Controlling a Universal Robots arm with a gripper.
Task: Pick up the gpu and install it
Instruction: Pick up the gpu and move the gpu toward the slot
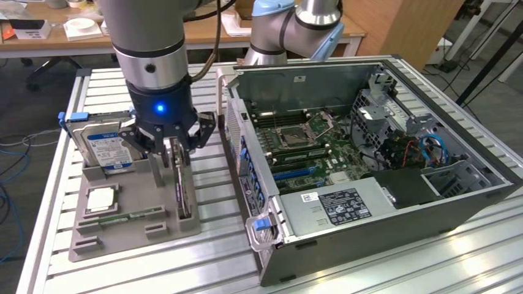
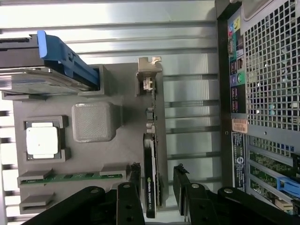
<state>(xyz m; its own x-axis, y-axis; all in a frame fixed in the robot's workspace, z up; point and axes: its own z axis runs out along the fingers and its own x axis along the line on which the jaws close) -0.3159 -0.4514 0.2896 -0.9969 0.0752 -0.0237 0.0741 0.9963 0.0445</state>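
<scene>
Black card with a silver bracket, the gpu (image 2: 151,140) stands on edge in a slot of the grey holder (image 2: 93,154), directly below the jaws and in the gap between them. Its long axis runs along that gap, with the bracket end reaching out past the fingertips. The jaws are spread, one on each side of the card, gripping nothing. Beside them on the bench (image 1: 408,269) sits the open computer case (image 1: 310,76).

My ribbed aluminium worktop (image 1: 445,266) stands on a grey floor (image 1: 24,110) with loose cables (image 1: 11,154), and beyond it I see a wooden desk (image 1: 49,46) bearing white boxes (image 1: 82,27) and a wooden panel (image 1: 408,24).
</scene>
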